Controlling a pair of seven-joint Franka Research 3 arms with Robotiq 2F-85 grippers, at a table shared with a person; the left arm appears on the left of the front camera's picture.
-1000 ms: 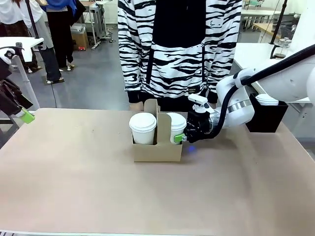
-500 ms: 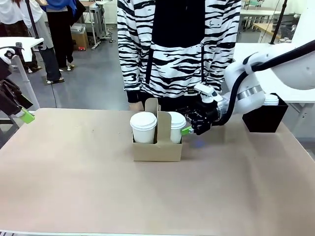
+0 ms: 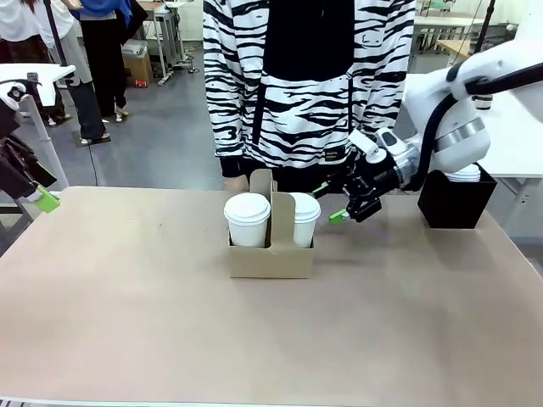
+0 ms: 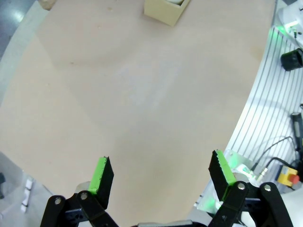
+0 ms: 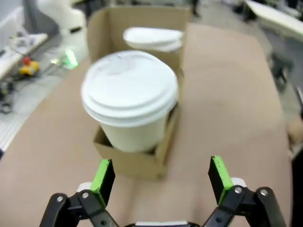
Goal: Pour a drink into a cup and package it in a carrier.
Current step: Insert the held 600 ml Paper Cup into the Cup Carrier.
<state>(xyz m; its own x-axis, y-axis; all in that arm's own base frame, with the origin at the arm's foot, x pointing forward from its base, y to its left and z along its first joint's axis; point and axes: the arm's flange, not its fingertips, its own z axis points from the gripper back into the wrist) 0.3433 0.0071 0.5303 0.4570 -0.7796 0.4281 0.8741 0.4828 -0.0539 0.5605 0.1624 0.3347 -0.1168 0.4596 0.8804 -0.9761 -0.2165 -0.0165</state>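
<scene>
Now the right gripper (image 3: 339, 206) has backed off the nearer cup (image 3: 303, 219), jaws spread and empty. Both lidded cups sit in the carrier (image 3: 271, 259) mid-table; packaging looks done.

1. The carrier (image 4: 166, 10) is cut off by the left wrist view's edge at 12 o'clock.
2. The farther cup (image 5: 152, 38) is half hidden behind the carrier's handle (image 5: 137, 28).
3. The right wrist view is blurred throughout.
</scene>
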